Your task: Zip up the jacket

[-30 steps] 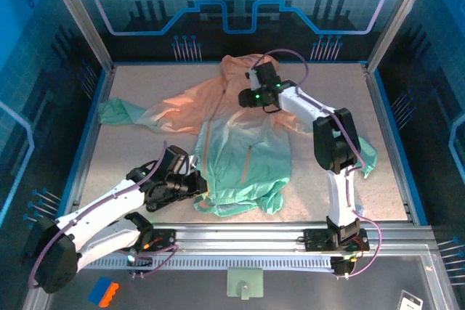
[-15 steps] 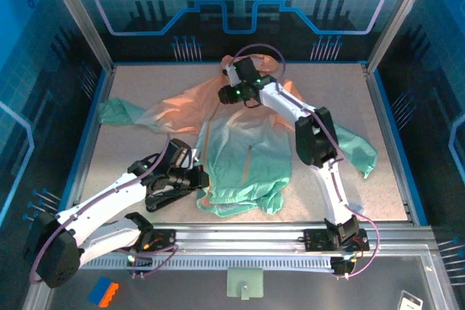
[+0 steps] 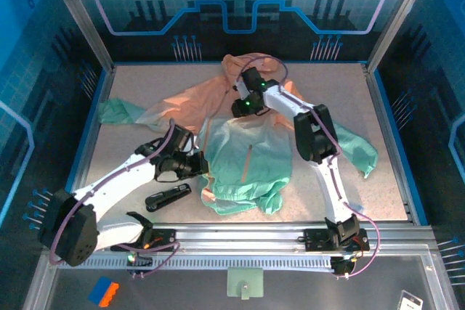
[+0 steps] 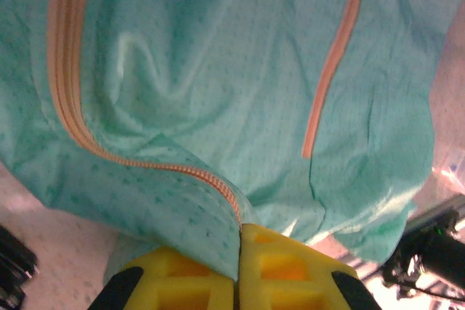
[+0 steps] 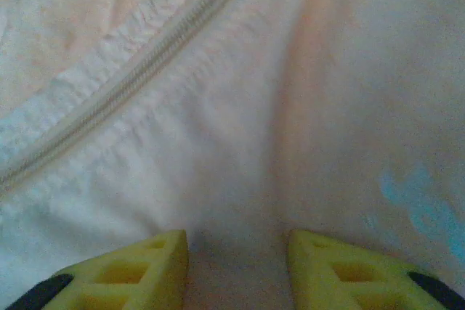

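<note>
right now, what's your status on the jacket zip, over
Left claw shut on jacket hem at bottom end of zipper. Right claw open over peach fabric beside zipper. Black tool lies apart from jacket, by left arm.

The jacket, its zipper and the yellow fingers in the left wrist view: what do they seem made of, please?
Jacket: thin synthetic cloth, probably nylon or polyester; crinkled, faint sheen, fine dotted weave.
Zipper: orange fabric tape, fine teeth, likely plastic.
Fingers: matte yellow plastic, moulded or printed, with recessed pockets.

No lettering to read here: a blue mark [image 5: 418,208] on the jacket [image 5: 218,143] comes through too blurred to make out.
</note>
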### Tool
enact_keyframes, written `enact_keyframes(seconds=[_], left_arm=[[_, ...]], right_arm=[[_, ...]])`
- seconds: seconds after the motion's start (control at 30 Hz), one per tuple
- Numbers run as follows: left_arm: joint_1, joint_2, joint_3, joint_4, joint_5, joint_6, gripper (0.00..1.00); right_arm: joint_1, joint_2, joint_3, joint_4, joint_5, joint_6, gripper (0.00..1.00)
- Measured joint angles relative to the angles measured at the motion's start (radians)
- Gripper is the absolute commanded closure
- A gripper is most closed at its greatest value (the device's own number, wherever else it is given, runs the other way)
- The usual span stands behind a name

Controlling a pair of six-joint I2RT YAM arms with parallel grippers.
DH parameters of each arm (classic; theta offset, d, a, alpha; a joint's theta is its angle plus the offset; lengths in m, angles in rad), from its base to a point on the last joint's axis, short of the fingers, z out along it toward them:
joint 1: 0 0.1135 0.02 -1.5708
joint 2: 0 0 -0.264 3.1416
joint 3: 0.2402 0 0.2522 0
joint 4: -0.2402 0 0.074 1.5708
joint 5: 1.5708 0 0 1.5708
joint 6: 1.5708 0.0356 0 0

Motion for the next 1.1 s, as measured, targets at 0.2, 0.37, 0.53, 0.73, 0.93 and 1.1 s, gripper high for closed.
enact_keyframes(seconds=[0.2, 0.37, 0.53, 0.73, 0.93, 1.1], left_arm=[[0.153, 0.122, 0.121, -0.002, 0.043, 0.1, 1.0], [0.24, 0.142, 0.197, -0.019, 0.061, 0.173, 1.0], [0.34, 0.091, 0.202, -0.071, 0.075, 0.227, 1.0], [0.465, 0.073, 0.201, -0.089, 0.096, 0.255, 1.0], [0.591, 0.074, 0.198, -0.09, 0.121, 0.269, 0.98], [0.636, 0.074, 0.199, -0.087, 0.121, 0.273, 0.86]], right_arm=[[-0.111, -0.179, -0.32, 0.063, 0.003, 0.047, 0.59], [-0.146, -0.299, -0.5, 0.097, 0.014, 0.085, 0.59], [-0.126, -0.399, -0.645, 0.126, 0.016, 0.122, 0.59], [-0.053, -0.514, -0.804, 0.162, 0.026, 0.183, 0.59], [0.003, -0.579, -0.875, 0.172, 0.028, 0.235, 0.59], [0.003, -0.602, -0.829, 0.136, 0.05, 0.236, 0.58]])
